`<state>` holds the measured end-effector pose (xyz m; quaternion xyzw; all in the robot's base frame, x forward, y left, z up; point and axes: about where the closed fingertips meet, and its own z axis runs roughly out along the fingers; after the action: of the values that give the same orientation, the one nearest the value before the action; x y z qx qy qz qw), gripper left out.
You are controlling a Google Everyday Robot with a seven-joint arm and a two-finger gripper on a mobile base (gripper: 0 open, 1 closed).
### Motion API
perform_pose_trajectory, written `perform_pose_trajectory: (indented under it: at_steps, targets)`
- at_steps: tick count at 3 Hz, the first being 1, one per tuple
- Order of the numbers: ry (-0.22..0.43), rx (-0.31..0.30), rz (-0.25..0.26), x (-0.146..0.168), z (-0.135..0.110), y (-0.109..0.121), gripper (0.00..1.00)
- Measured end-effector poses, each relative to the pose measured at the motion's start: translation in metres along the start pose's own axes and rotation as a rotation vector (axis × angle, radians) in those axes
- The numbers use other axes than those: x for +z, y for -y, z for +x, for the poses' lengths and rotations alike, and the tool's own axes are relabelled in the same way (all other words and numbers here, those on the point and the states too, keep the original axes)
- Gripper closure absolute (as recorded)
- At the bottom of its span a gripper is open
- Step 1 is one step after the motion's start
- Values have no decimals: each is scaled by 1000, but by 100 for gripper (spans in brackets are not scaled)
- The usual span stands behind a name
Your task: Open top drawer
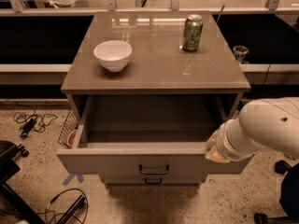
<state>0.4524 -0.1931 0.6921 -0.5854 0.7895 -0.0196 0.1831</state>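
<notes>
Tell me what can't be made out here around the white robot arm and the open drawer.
Camera view:
- Gripper: at the right end of the front of the wide grey-brown top drawer, mostly hidden behind the white robot arm.
- Drawer below: nearly all covered by the open top drawer; only a strip and its dark handle show.
- Green drink can: label too small to read.
- The arm itself: cut off by the right edge.
</notes>
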Motion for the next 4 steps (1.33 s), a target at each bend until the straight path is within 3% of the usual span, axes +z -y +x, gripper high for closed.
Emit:
perform_pose_trajectory:
  at_steps: [1,2,4]
  targets:
    - [0,0,0,0,0,0,100]
    - [-36,-22,3,-12,-6,14,100]
    - [-241,-58,56,-97,-24,68,100]
